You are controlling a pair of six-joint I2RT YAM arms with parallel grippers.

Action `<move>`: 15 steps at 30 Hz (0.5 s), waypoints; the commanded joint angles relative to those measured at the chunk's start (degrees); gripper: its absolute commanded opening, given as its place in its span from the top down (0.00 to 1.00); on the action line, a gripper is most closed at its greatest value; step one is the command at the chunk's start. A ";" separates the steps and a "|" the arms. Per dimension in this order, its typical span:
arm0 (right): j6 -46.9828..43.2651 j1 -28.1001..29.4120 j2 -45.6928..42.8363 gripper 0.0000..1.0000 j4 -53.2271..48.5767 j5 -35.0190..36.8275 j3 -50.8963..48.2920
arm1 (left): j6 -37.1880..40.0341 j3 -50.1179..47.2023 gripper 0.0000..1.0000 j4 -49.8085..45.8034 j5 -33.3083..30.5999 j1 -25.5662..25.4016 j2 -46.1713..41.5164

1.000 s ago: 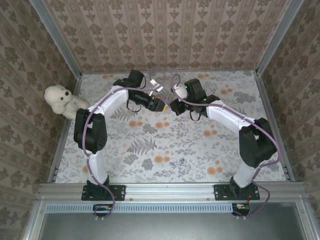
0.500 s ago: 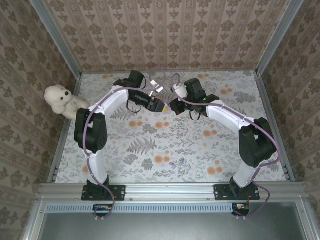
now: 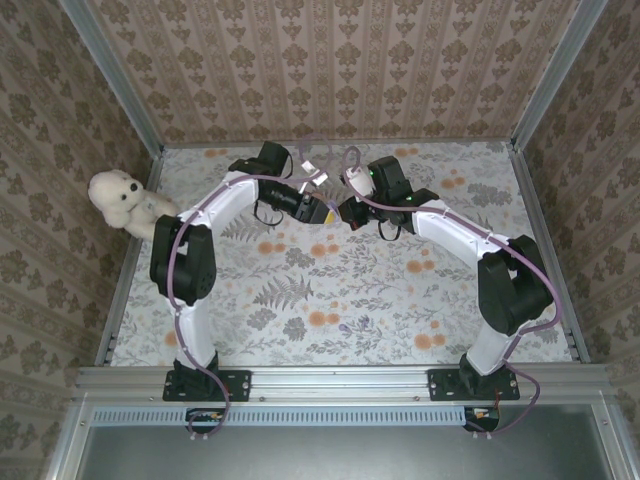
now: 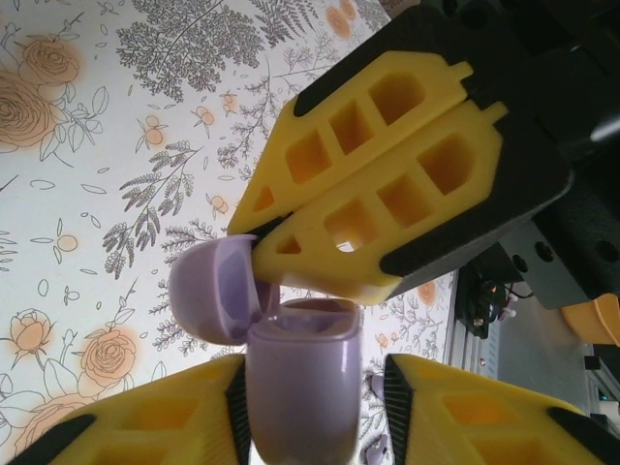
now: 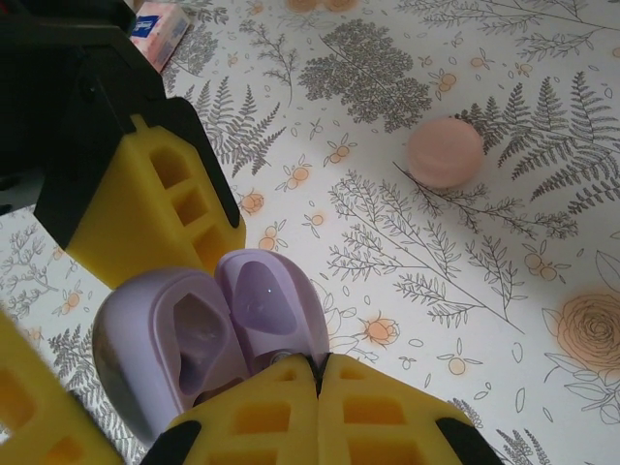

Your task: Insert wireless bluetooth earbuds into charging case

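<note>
We see two arms meet at one open lilac charging case [image 4: 300,407], above the worktop [image 3: 300,300] near the middle of its far edge.
The left end effector [image 4: 315,368] has fingers flanking the case body; we cannot tell if they grip. The right end effector [image 5: 318,366], fully closed, has its tips at the lid. One pink disc [image 5: 444,153] lies on the worktop; one box [image 5: 160,24] has unreadable print.

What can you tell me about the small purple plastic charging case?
The small purple plastic charging case is glossy, rounded and open, with its lid tipped back on the hinge. A moulded recess shows inside one half. It sits between the fingers of the left gripper, against one finger, with a thin gap at the other, so a firm clamp is unclear. The shut tip of the right gripper touches it at the lid's edge.
</note>
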 commanded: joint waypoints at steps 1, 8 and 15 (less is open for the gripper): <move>-0.72 0.39 0.98 1.00 0.46 -1.05 1.41 | 0.77 1.85 0.62 0.15 1.70 -0.03 0.93; -0.77 0.35 1.09 1.00 0.40 -0.87 1.50 | 0.33 1.50 0.68 0.76 1.66 -0.04 0.79; -0.95 0.40 0.97 1.00 -0.07 -0.39 1.73 | 0.14 1.43 0.77 1.16 1.39 -0.03 0.63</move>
